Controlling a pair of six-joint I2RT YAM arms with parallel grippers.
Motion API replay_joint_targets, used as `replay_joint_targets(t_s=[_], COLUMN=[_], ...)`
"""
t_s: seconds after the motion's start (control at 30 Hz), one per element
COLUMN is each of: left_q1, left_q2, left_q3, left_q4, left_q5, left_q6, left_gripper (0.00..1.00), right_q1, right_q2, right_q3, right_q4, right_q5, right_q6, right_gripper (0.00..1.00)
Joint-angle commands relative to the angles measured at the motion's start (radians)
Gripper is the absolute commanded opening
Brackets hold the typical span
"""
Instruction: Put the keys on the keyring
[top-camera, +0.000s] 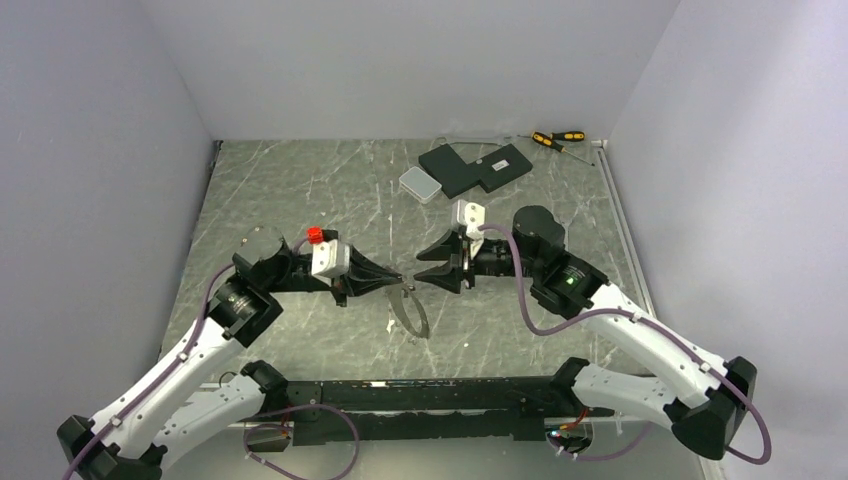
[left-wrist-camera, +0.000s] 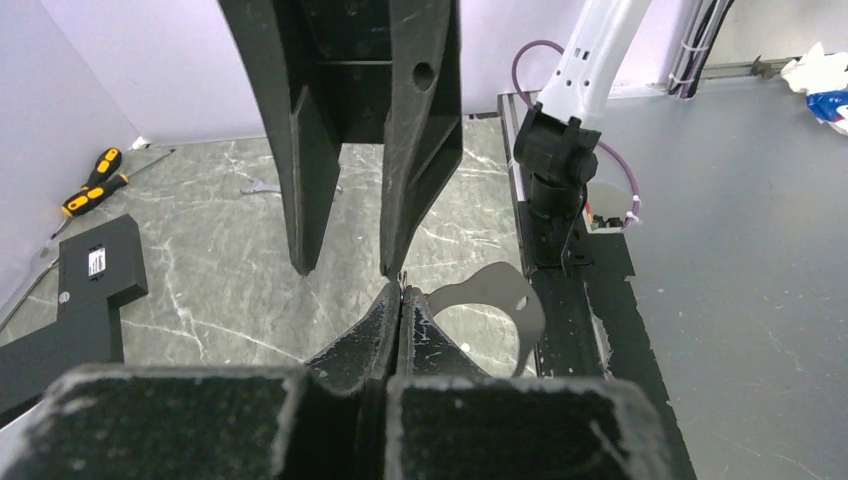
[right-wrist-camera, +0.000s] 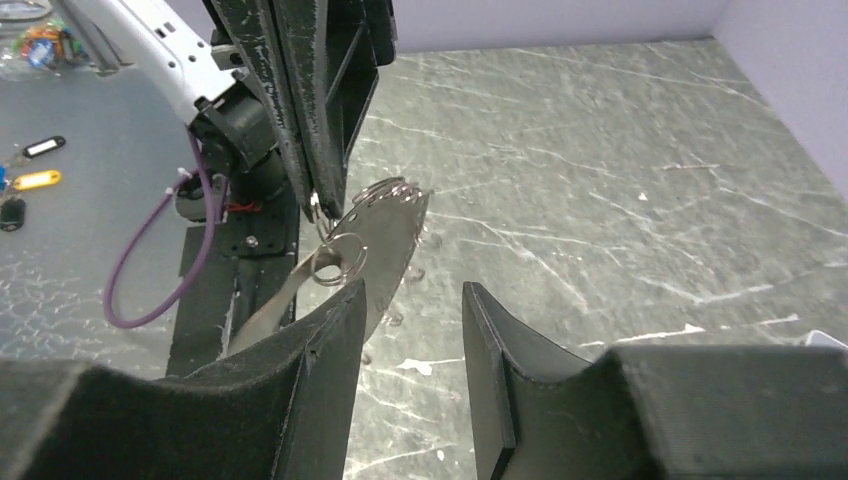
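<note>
Right now my left gripper (top-camera: 398, 283) is clenched on the keyring (top-camera: 411, 312), which hangs just left of my partly open right gripper (top-camera: 416, 268).

From above and behind, one camera overlooks the whole table (top-camera: 300, 190); both wrist cameras, close in, face each other across its middle.

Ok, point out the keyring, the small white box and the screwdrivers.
keyring (right-wrist-camera: 388, 235), right wrist view, its flat silvery band.
small white box (top-camera: 420, 184), top external view, lid centre.
screwdrivers (top-camera: 571, 135), top external view, one handle.
</note>
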Motion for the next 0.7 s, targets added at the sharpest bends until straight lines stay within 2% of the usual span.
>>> replay_joint_targets(t_s=[0.0, 0.2, 0.67], left_q1=[0.003, 0.005, 0.008], left_q2=[-0.033, -0.043, -0.047], left_q3=[-0.006, -0.006, -0.022], left_q4=[0.111, 0.106, 0.16], left_q5=[0.036, 0.004, -0.026], left_q6=[-0.035, -0.029, -0.064], left_gripper=[0.0, 0.0, 0.0], right_q1=[-0.015, -0.025, -0.033], right_q2=[0.02, 0.037, 0.078], right_q3=[-0.007, 0.0, -0.004], right_q4=[0.129, 0.131, 0.142], right_q5=[-0.117, -0.204, -0.296], right_q6=[0.047, 0.061, 0.065], right_gripper=[0.44, 0.44, 0.44])
